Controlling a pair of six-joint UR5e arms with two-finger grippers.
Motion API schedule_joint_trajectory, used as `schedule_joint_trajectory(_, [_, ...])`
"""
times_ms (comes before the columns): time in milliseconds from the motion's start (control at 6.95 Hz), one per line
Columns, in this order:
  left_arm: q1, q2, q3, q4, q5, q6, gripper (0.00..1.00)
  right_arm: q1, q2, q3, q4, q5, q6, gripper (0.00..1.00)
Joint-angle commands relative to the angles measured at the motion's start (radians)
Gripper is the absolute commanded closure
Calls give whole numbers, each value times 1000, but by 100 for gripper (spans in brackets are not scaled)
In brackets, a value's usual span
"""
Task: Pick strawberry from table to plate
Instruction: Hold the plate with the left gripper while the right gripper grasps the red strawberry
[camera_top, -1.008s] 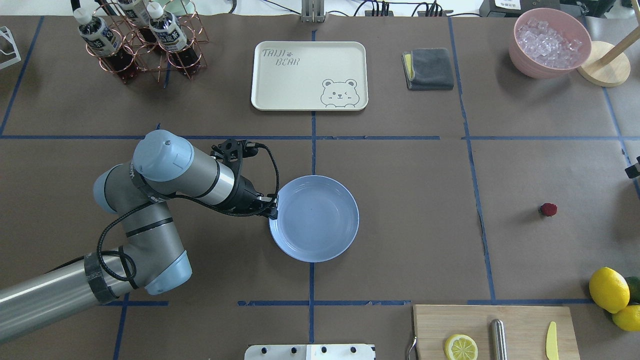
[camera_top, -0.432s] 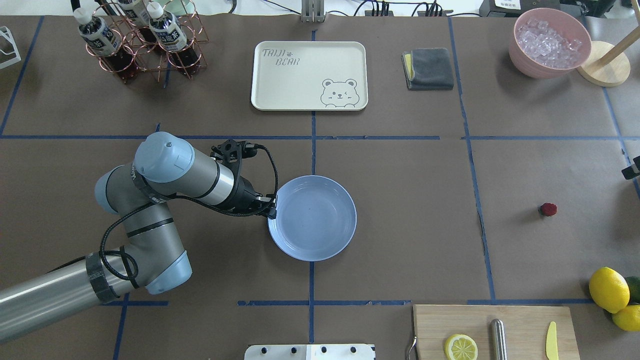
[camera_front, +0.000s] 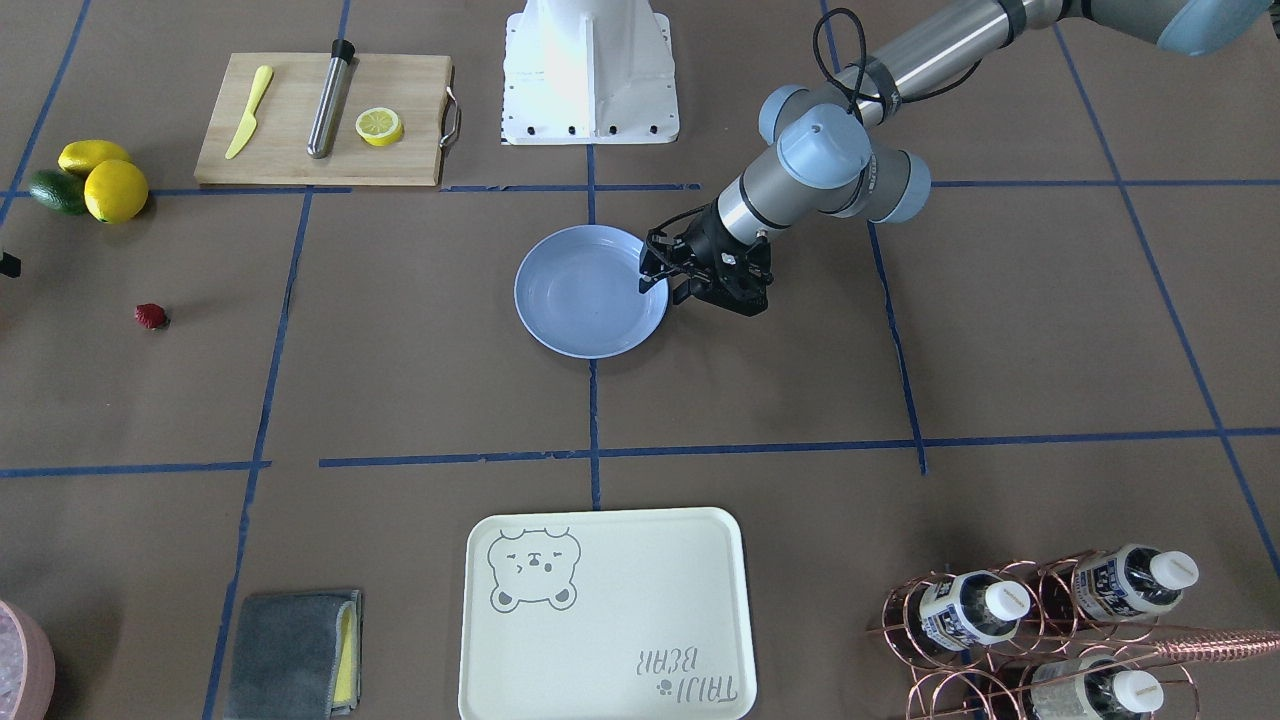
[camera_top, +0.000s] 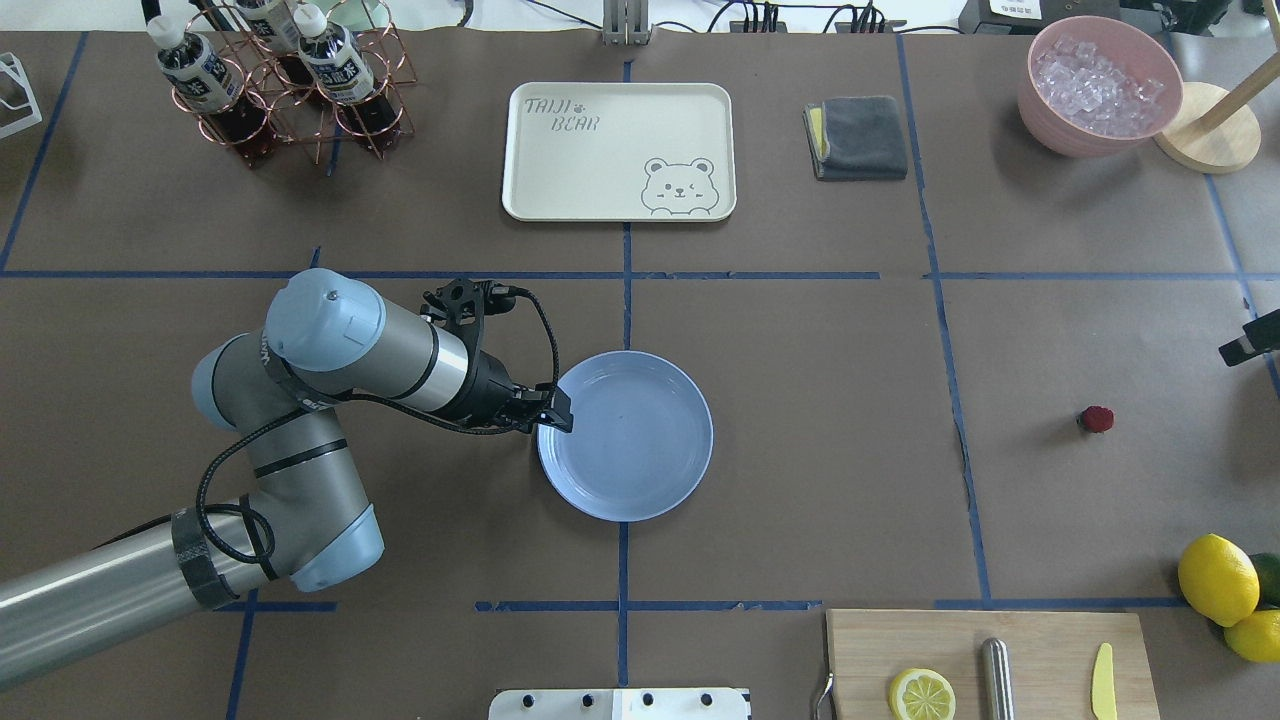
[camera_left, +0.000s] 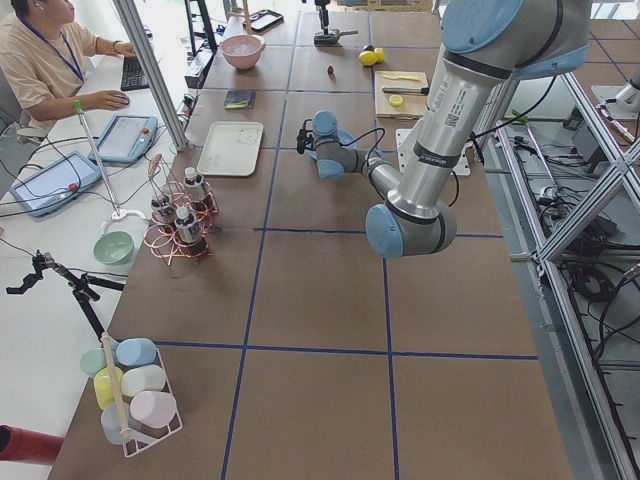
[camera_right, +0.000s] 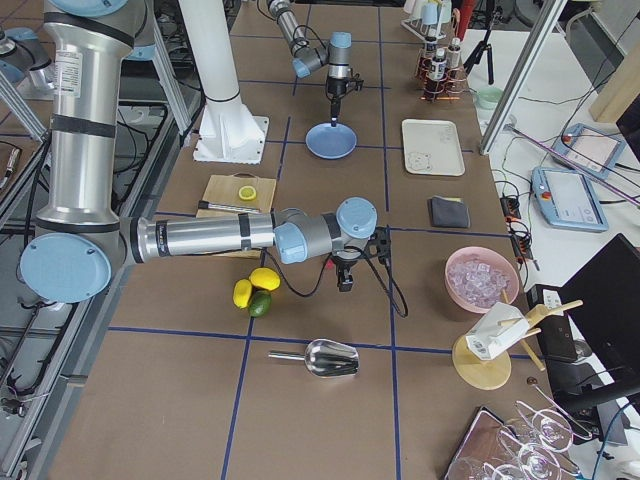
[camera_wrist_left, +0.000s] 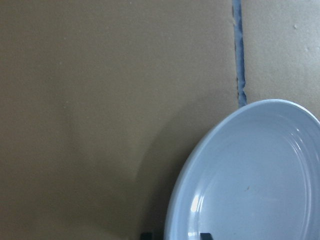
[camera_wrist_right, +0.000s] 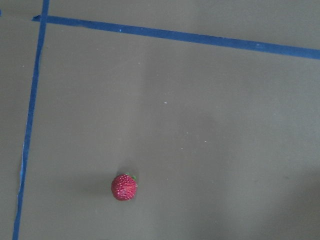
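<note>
The strawberry (camera_top: 1097, 419) lies alone on the brown table (camera_top: 830, 400) at the right; it also shows in the front view (camera_front: 151, 316) and low in the right wrist view (camera_wrist_right: 124, 187). The light-blue plate (camera_top: 640, 450) sits at the table's middle and holds nothing. My left gripper (camera_top: 553, 418) is at the plate's left rim, open, one fingertip outside the rim and one over the plate (camera_wrist_left: 250, 185). My right gripper (camera_right: 345, 283) hangs near the table's right side, short of the strawberry. Only a black part of it shows at the overhead view's right edge, and its jaws are hidden.
A wooden cutting board (camera_top: 1050, 640) with a lemon half, a metal rod and a yellow knife lies at the near right. Two lemons (camera_top: 1217, 578) and an avocado sit beside it. A cream bear tray (camera_top: 618, 150), a grey cloth (camera_top: 858, 137), an ice bowl (camera_top: 1100, 85) and a bottle rack (camera_top: 280, 80) line the far side.
The plate has hardly moved. My left gripper's fingers have spread at the rim, one now over the plate. The black part of my right gripper has come further into view.
</note>
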Motion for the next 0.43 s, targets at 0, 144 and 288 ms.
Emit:
schedule_joint_trajectory(0, [-6, 2, -24, -27, 1, -8, 16, -107, 0, -1, 167, -61, 234, 0])
schedule_joint_trajectory(144, [-6, 3, -33, -27, 1, -37, 16, -208, -12, -1, 318, -168, 469, 0])
schedule_joint_trajectory(288, [-8, 3, -38, -27, 2, -40, 16, -326, -46, -4, 473, -296, 654, 0])
